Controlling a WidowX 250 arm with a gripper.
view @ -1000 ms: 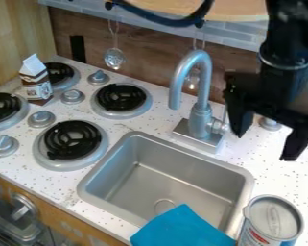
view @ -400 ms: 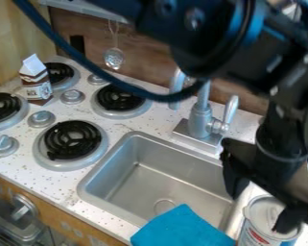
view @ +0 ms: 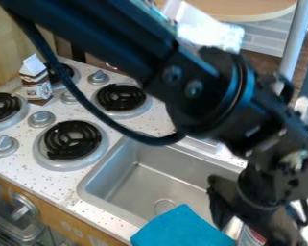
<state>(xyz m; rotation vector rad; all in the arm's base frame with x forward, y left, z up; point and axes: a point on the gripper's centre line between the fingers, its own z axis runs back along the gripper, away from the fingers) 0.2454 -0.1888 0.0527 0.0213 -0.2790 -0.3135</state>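
Note:
The black gripper (view: 254,231) hangs at the lower right, over the counter beside the sink's right edge. It is open, its fingers spread on either side of a can (view: 250,237). The arm and gripper hide most of the can, and I cannot tell whether they touch it. Just left of the gripper, a blue cloth (view: 178,229) lies over the front edge of the metal sink (view: 146,178). A small brown and white carton (view: 36,82) stands upright at the back left, by the burners.
Several black coil burners (view: 73,140) and silver knobs (view: 41,118) occupy the left side of the counter (view: 140,126). The arm crosses from the upper left over the back of the sink, covering the faucet. An oven front (view: 18,218) is at the lower left.
The gripper has come down and toward the front, from the upper right to around the can. The arm now covers the faucet. The cloth, carton and can have not visibly moved.

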